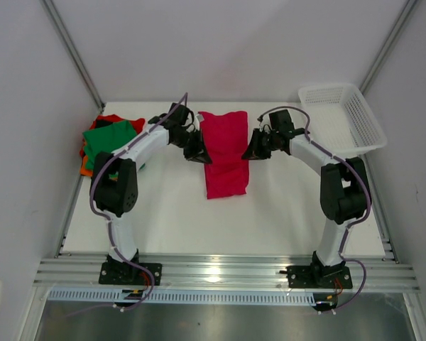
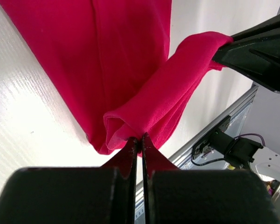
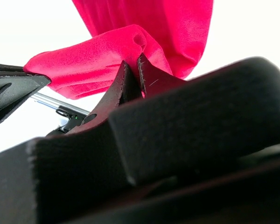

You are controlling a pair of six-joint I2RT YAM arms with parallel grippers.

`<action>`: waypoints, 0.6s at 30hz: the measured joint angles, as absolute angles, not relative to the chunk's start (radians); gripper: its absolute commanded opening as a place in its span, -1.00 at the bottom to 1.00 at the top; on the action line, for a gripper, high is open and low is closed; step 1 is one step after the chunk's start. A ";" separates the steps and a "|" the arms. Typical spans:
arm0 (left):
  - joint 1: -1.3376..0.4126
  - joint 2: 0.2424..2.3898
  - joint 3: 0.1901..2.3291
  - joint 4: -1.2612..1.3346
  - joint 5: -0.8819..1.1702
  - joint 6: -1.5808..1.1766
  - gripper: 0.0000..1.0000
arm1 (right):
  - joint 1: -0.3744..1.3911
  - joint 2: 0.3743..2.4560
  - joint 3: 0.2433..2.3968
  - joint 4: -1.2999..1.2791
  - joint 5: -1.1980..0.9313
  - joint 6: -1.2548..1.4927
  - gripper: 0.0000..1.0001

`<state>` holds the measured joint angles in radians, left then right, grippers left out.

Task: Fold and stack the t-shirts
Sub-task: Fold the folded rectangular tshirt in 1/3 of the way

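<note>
Top external: crimson t-shirt (image 1: 225,160) lies as a long strip on the tabletop (image 1: 284,213), directly between left fingers (image 1: 199,151) and right fingers (image 1: 253,149). Left wrist: left fingers pinched fully together on a bunched edge of it. Right wrist: right fingers nearly closed, clamping the same edge; cloth spans from one pair to the other. Stacked t-shirts (image 1: 108,138), green on top, sit outboard of left fingers. White basket (image 1: 341,117) is well outboard of right fingers.
</note>
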<state>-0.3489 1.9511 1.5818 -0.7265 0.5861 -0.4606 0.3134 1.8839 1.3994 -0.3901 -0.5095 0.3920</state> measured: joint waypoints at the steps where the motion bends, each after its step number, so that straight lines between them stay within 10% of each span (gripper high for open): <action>1: -0.348 1.956 1.582 -0.727 0.590 -0.461 -0.99 | 0.313 1.886 1.399 -0.390 -0.510 0.392 -1.00; 18: -0.344 1.961 1.496 -0.679 0.652 -0.465 -0.99 | 0.311 1.861 1.353 -0.407 -0.515 0.399 -1.00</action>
<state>-0.3443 1.9614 1.4956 -0.6788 0.6518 -0.4652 0.3107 1.8606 1.3533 -0.4068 -0.5148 0.3988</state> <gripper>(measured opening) 0.011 0.107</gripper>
